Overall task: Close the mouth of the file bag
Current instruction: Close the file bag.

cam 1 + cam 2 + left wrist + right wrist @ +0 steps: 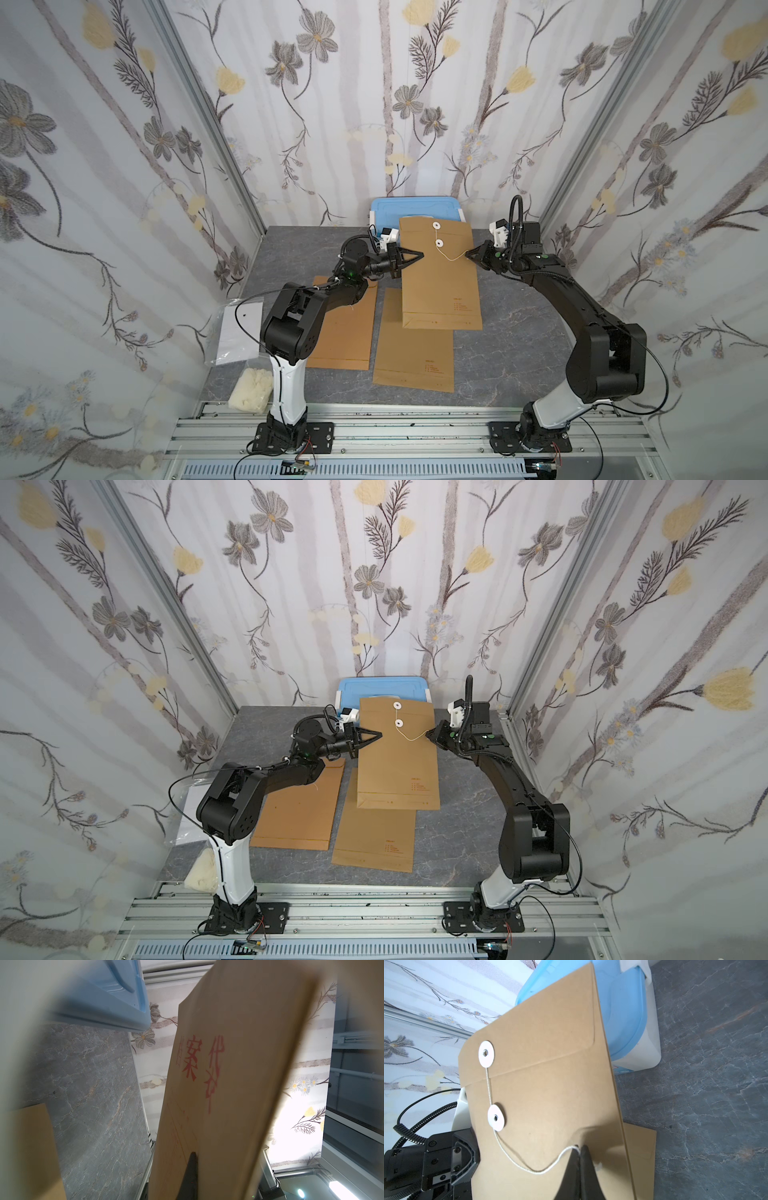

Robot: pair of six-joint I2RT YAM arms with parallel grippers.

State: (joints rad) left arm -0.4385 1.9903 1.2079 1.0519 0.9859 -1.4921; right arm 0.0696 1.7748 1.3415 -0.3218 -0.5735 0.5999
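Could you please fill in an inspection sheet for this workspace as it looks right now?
Surface: grey marbled tabletop, no spills seen.
Job's things: file bag lifted, flap folded down; string runs from upper disc past lower disc, no winding seen.
Clutter: two spare file bags lying flat; blue-lidded box at back; clear plastic sleeve, white bundle.
Grippers: left gripper shut on file bag's edge; right gripper shut on string.
Cables: corrugated hose over right wrist; thin cable loops beside left arm.
Surroundings: floral walls, aluminium rail in front.

The brown file bag (440,286) hangs tilted, flap (542,1028) folded down, string (536,1172) linking 2 white discs (486,1054), then slack.
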